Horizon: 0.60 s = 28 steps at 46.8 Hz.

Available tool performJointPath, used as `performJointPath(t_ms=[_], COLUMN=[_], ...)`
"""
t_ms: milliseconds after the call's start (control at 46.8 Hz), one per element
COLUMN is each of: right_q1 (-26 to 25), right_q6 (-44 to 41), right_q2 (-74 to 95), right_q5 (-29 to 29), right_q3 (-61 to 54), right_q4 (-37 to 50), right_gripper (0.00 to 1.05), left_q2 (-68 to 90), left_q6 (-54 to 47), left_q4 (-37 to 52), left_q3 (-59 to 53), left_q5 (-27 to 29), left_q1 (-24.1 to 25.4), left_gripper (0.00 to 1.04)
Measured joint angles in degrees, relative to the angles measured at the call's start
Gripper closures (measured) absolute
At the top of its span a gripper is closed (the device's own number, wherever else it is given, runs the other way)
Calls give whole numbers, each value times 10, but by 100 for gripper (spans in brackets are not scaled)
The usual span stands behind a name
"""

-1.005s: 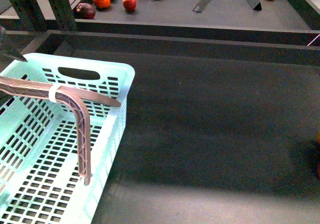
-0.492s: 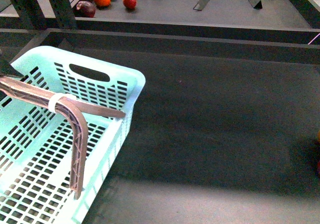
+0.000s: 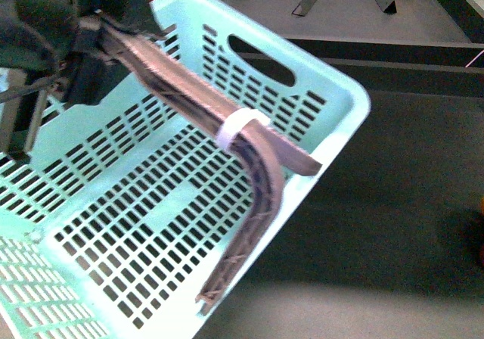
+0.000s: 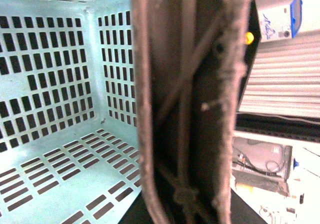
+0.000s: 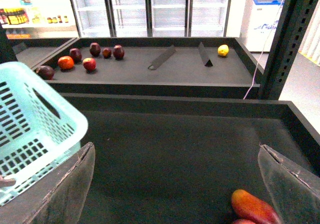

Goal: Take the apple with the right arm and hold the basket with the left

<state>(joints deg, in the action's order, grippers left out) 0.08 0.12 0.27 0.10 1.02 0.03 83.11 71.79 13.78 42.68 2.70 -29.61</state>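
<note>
Light turquoise plastic basket across the left and middle of the front view, tipped on a slant. Glossy walls and floor pierced by rows of small rectangular slots; one oval hand cutout in the far end wall. Over its mouth, a grey-brown handle: flat, bent at an elbow, cross-ribbed underneath, wrapped by a white band at the bend. Left gripper, dark, on a black fabric-sleeved arm, clamped on the upper end of that handle. In the left wrist view, the ribbed strip, close and blurred, between the slotted basket interior and the store beyond.

Right gripper above the lower tray, matte black with raised rims. Flat, scuffed grey fingers wide apart, nothing between. Elongated red-orange fruit on that tray, close to one finger.

Apple, round, red and glossy, on the upper tray, toward its left end. Just beside it, a round orange-red fruit; near it, several dark maroon fruits. Well apart from the right gripper. Lemon toward the back right corner, two slanted metal dividers between.
</note>
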Motion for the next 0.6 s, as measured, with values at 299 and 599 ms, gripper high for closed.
performJointPath(t_ms=[299,599], right_q1=[0,0], right_q6=[0,0], right_q2=[0,0], right_q5=[0,0], right_q3=[0,0], right_q4=[0,0], right_gripper=[9,9], left_q2=[23,46], left_q6=[2,-24], left_q4=[-7,4], left_q3=[56,88], left_q5=[16,3], left_q1=[-92,-126], left_gripper=[99,99])
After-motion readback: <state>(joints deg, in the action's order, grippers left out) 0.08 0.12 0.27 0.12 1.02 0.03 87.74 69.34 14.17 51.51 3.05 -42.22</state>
